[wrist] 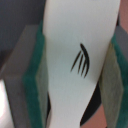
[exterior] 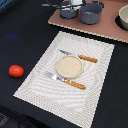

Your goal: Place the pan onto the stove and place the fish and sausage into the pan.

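Note:
In the wrist view my gripper point(wrist: 74, 82) is shut on the fish point(wrist: 65, 35), a white elongated piece with dark marks, clamped between two green pads point(wrist: 36, 85). In the exterior view the gripper point(exterior: 75, 3) is at the top edge, just over the blue-grey pan point(exterior: 68, 12). The pan stands on the pinkish-brown stove point(exterior: 107, 29) with its thin handle point(exterior: 52, 5) pointing to the exterior view's left. A tomato point(exterior: 16, 71), a bright red lump, lies on the dark table far from the stove, at the exterior view's left.
A deeper grey pot point(exterior: 91, 14) stands on the stove right beside the pan. A pale round dish point(exterior: 123, 19) sits at the stove's right end. A striped placemat point(exterior: 35, 82) holds a cream plate point(exterior: 69, 66) and two orange-handled pieces of cutlery point(exterior: 75, 84).

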You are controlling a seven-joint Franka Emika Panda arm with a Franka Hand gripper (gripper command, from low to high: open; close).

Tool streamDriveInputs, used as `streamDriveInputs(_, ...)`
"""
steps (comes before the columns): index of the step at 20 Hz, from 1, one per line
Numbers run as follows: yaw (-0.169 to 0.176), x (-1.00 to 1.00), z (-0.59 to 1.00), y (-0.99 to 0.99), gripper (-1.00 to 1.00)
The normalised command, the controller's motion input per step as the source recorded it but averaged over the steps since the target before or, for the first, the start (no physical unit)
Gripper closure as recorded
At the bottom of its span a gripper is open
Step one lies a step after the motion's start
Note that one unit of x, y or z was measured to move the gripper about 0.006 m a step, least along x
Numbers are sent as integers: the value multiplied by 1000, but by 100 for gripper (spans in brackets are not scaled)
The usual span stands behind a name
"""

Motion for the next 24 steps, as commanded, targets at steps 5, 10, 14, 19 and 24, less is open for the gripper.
streamDriveInputs(5, 0, -94, 29, 336, -100)
streamDriveInputs(10, -35, 14, 647, 40, -100)
streamDriveInputs(14, -126, 116, 1000, -587, -100)
streamDriveInputs(19, -105, 74, 1000, -660, -100)
streamDriveInputs(24, -53, 61, 862, -867, -100)
